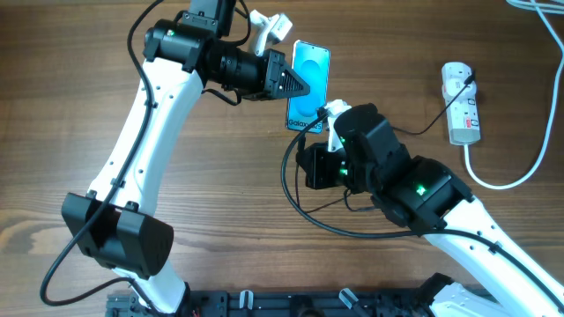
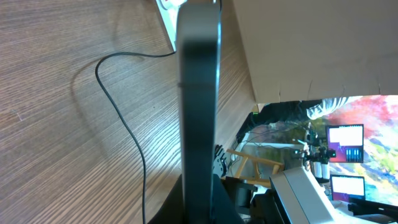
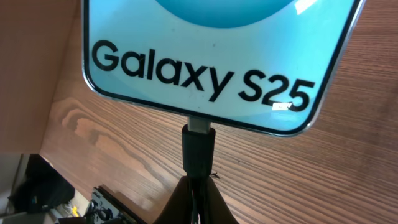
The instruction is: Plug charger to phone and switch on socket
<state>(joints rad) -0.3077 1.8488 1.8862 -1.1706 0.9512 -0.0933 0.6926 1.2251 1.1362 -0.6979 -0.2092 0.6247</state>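
The phone has a cyan screen with black lettering reading "Galaxy S25". My left gripper is shut on it; the left wrist view shows the phone edge-on between the jaws. My right gripper is shut on the charger's black connector. The connector's tip meets the phone's bottom edge, with a sliver of metal still showing. The thin black cable loops under the right arm and runs to the white socket at the far right.
The socket's thick white cord curves along the right table edge. A stretch of the thin black cable lies on the wood in the left wrist view. Both arms crowd the table's middle.
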